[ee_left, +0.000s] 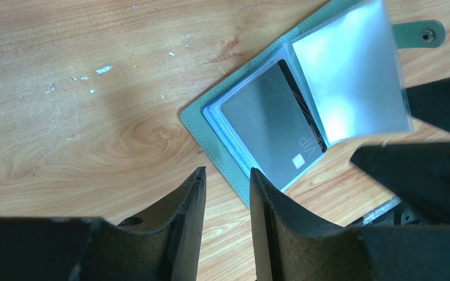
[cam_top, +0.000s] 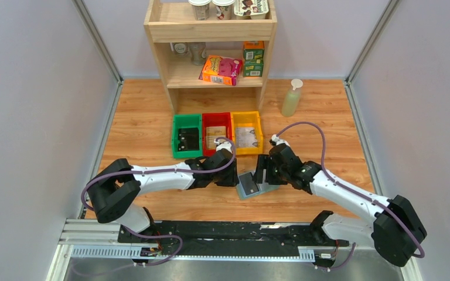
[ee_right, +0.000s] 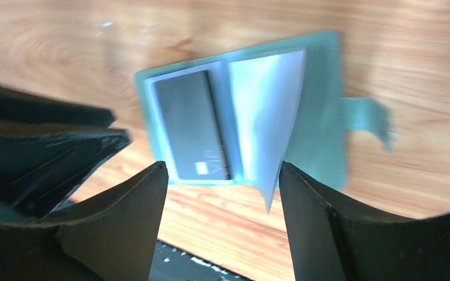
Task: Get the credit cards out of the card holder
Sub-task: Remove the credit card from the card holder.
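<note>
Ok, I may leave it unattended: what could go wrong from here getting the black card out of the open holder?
The black card lies inside a clear pocket of the card holder; the left tool, open at the holder's edge, might pinch pocket and card together.
Neither it nor the open right tool seems to pin the holder, so a pull could drag it along the table.
The raised clear page could flop over the card.
</note>
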